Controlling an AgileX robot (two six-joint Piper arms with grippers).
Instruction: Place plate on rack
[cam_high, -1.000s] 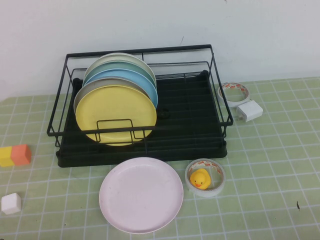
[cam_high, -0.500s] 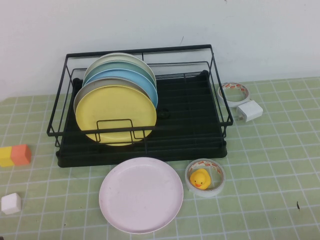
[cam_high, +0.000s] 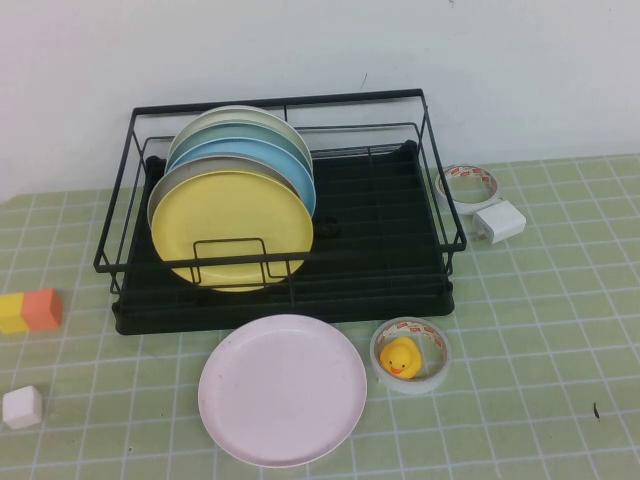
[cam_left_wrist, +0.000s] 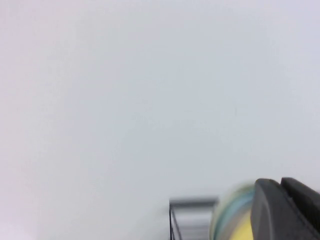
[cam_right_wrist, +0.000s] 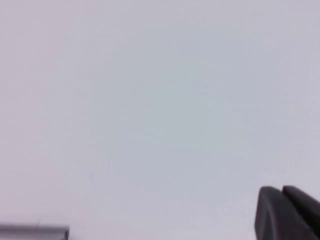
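Left gripper (cam_left_wrist: 287, 210): only a dark finger edge shows in the left wrist view, raised and facing the white wall; it is clenched shut on nothing, and it is out of the high view.
Right gripper (cam_right_wrist: 289, 212): likewise one dark finger edge in the right wrist view, facing the wall; it is shut on nothing.
Far left: a yellow and orange rectangular block (cam_high: 30, 310) lies on the green checked table mat (cam_high: 540, 400), with a small white cube (cam_high: 21, 407) nearer the camera.
Black wire dish rack with black tray base (cam_high: 380, 250): stands at the far middle of the mat, against the wall.
Rack's left half: upright plates stacked front to back, a round yellow plate (cam_high: 230, 228) nearest, a round light blue plate (cam_high: 285, 160) behind it, paler ones farther back.
Round pale pink matte plate (cam_high: 282, 388): lies flat on the mat, just near of the rack's front edge, outside the rack.
Clear tape roll (cam_high: 411, 355): just right of the pink plate, with a small yellow rubber duck (cam_high: 400, 358) sitting inside its ring.
Far right: a second tape roll (cam_high: 468, 185) beside the rack's right end, a white plug adapter (cam_high: 499, 221) touching it.
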